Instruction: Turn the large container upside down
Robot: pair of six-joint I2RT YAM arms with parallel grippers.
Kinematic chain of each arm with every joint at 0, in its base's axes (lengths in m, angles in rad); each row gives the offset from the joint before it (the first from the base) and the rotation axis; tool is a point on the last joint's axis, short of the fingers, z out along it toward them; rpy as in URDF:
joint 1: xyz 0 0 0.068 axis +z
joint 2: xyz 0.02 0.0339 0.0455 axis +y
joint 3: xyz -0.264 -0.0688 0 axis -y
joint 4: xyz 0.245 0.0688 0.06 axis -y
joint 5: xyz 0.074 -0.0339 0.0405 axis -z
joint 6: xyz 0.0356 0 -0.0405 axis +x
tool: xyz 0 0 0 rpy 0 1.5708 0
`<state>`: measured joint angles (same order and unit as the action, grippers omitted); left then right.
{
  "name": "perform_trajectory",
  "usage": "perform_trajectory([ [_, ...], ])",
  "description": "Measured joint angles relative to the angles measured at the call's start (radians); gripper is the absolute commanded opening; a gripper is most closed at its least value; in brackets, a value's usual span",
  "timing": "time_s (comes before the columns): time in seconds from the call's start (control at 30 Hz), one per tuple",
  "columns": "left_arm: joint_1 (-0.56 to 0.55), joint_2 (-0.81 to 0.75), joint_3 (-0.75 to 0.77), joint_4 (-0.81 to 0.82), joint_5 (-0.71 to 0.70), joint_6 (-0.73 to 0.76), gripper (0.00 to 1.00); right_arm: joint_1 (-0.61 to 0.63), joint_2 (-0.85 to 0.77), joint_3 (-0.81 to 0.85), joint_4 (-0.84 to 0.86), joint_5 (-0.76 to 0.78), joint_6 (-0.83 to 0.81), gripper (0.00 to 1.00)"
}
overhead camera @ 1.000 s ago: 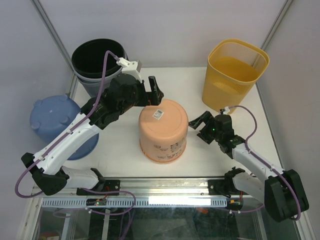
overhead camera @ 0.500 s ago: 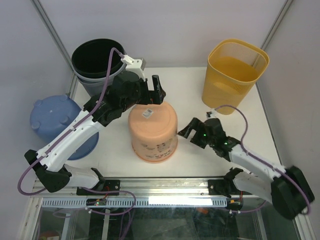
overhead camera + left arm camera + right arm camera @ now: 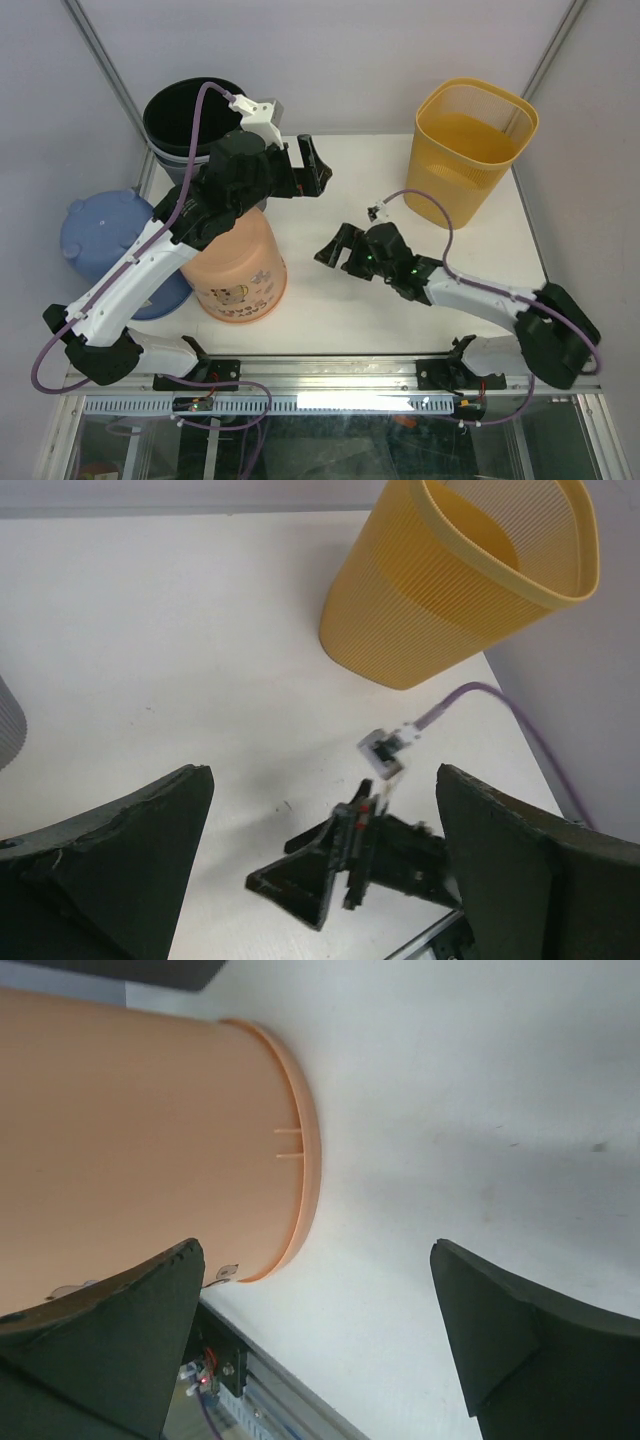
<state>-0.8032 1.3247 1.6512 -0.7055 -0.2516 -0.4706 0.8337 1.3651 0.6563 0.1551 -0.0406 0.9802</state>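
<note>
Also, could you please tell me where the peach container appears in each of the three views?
Top external: the peach container stands lower left of centre, partly under the left arm.
Left wrist: it is not in this picture.
Right wrist: it fills the left half, its rim against the table.
Shared landmark: the white table, whose bare top shows in all three views.

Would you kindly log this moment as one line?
peach container: rim down on table | left gripper: open, empty | right gripper: open, empty, facing container

The peach container (image 3: 240, 272) is smooth matt plastic, the yellow bin (image 3: 470, 150) finely ribbed plastic, the table (image 3: 330, 310) matt.
</note>
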Motion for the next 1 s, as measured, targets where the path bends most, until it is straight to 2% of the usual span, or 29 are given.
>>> perform_trajectory([
  [0.13, 0.000, 0.010, 0.005, -0.001, 0.021, 0.009, 0.99, -0.037, -0.241, 0.005, -0.199, 0.137, -0.156, 0.99],
  [0.3, 0.006, 0.136, 0.096, 0.019, 0.108, 0.032, 0.99, -0.080, -0.524, 0.154, -0.470, 0.372, -0.435, 0.99],
  [0.47, 0.007, 0.325, 0.118, 0.092, 0.201, 0.047, 0.99, -0.125, -0.608, 0.362, -0.554, 0.573, -0.658, 0.99],
  [0.57, 0.006, 0.409, 0.079, 0.103, 0.261, 0.045, 0.99, -0.211, -0.462, 0.612, -0.626, 0.601, -0.763, 0.99],
  [0.77, -0.034, 0.430, -0.071, 0.104, 0.269, 0.043, 0.99, -0.467, 0.011, 1.151, -0.803, 0.413, -0.831, 0.99],
  [0.93, -0.064, 0.371, -0.234, 0.108, 0.252, 0.022, 0.99, -0.523, 0.412, 1.533, -1.016, 0.294, -0.874, 0.99],
  [1.0, -0.067, 0.354, -0.281, 0.108, 0.252, 0.012, 0.99, -0.529, 0.534, 1.638, -1.082, 0.268, -0.886, 0.95],
])
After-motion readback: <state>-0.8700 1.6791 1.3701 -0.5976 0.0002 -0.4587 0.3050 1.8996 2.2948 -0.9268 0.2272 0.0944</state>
